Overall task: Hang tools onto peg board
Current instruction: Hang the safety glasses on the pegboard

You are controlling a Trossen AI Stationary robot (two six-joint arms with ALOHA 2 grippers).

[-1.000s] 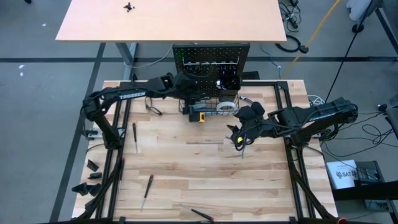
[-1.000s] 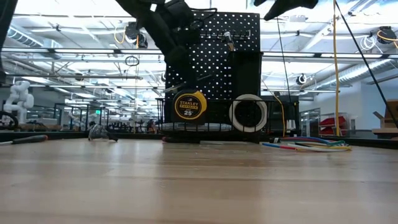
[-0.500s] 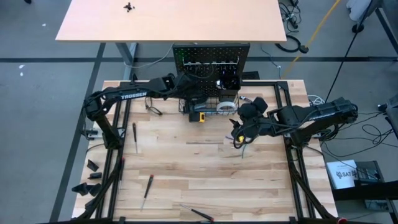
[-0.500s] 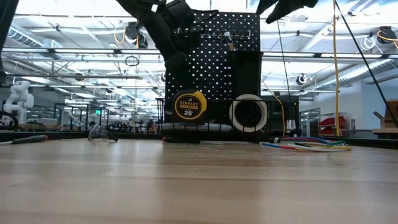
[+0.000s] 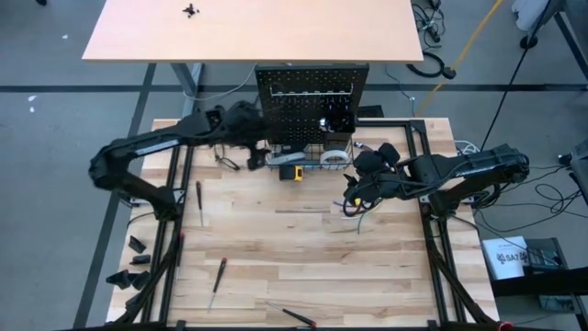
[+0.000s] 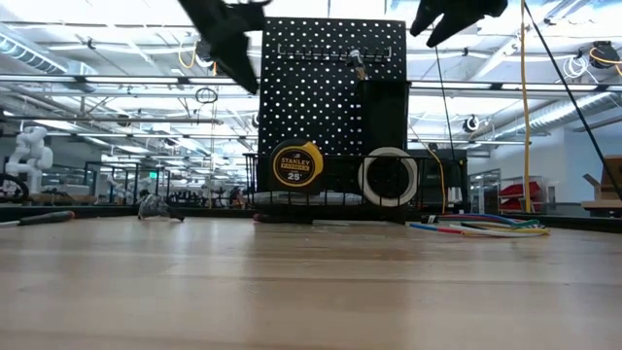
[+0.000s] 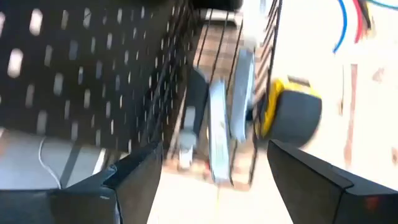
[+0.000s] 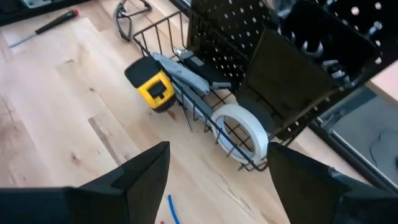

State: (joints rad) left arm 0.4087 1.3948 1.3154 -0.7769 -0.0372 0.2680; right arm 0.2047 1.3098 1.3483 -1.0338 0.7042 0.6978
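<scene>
The black peg board (image 5: 310, 92) stands upright at the table's far edge with a wire basket (image 5: 308, 158) at its foot. Grey utility knives (image 7: 217, 124) lie in the basket. A yellow tape measure (image 8: 152, 87) hangs on the outside of the basket's front, near its left corner. A white tape roll (image 8: 239, 134) stands on edge at the basket's right end. My left gripper (image 5: 255, 154) is open and empty, just left of the basket. My right gripper (image 5: 354, 191) is open and empty, above the table near the basket's right end.
Screwdrivers lie on the table at the left (image 5: 199, 198) and near the front edge (image 5: 218, 276), (image 5: 294, 315). Safety glasses (image 5: 225, 158) lie left of the basket. A bundle of coloured wires (image 5: 360, 216) lies under my right gripper. The middle of the table is bare wood.
My left gripper has drawn back from the front of the peg board toward the table's left edge, and its arm has swung out to the left. My right gripper has gone a little toward the far edge, nearer the basket.
</scene>
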